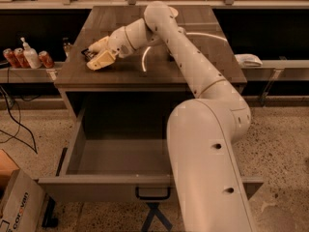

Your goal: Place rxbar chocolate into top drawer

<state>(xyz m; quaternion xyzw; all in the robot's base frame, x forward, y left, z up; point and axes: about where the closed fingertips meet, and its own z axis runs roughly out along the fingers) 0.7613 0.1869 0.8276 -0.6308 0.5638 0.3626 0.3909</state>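
The rxbar chocolate (88, 53) is a small black wrapper lying on the wooden tabletop (193, 57) near its left edge, mostly hidden by my gripper. My gripper (98, 55) sits low over the tabletop, right at the bar, with the bar's end showing at its tip. The top drawer (120, 158) is pulled out wide below the tabletop. Its grey interior holds nothing, and its dark bar handle (152, 195) is centred on the front panel. My white arm reaches from the lower right across the drawer's right side to the table.
A shelf at the left holds red cans (14, 57) and a pump bottle (30, 56). A cardboard box (17, 204) stands on the floor at the lower left, with cables (14, 124) nearby. A white object (247, 59) lies on the right ledge.
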